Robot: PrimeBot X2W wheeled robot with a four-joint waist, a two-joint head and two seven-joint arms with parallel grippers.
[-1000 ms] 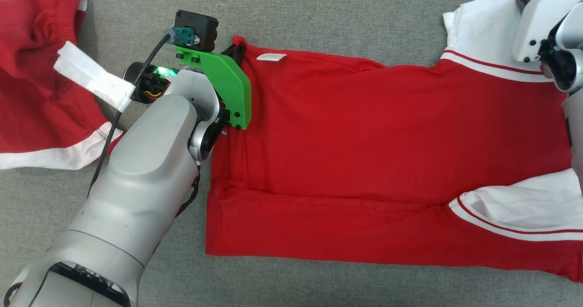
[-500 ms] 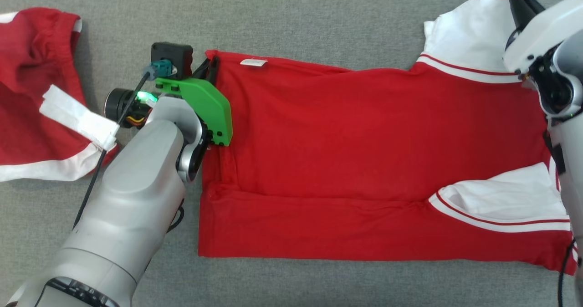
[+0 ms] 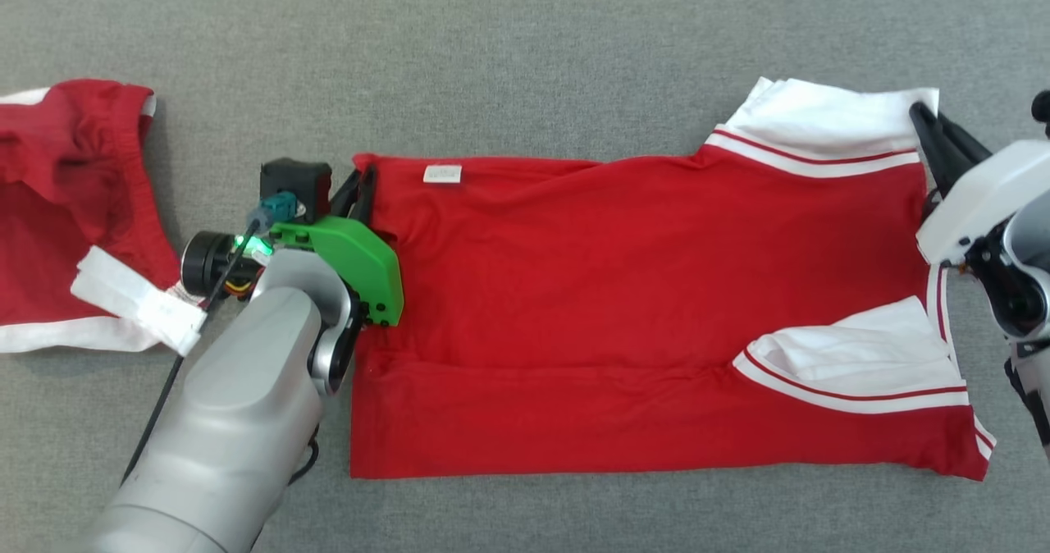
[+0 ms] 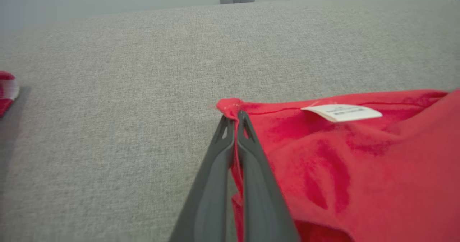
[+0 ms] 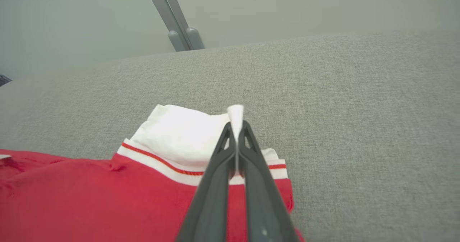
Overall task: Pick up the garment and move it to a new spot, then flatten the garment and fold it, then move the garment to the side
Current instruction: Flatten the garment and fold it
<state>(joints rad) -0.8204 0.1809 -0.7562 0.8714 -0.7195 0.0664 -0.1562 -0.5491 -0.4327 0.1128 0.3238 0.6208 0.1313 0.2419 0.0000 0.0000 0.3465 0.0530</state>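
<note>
- Since a second ago the right tool [image 3: 920, 114] has closed onto a corner of the white sleeve [image 3: 820, 114]; the camera shifted too.
- Left tool [image 3: 367, 177] is pinched on the far hem corner of the shirt [image 3: 623, 307], beside the label [image 3: 442, 175].
- Shirt lies flat on the grey table [image 3: 525, 44], stretched between both tools, near edge folded over.
- Red shorts [image 3: 74, 208] lie well apart, at left.

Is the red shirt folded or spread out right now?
Partly folded: the shirt has its near side and near sleeve turned over the body; the far sleeve sticks out.
</note>
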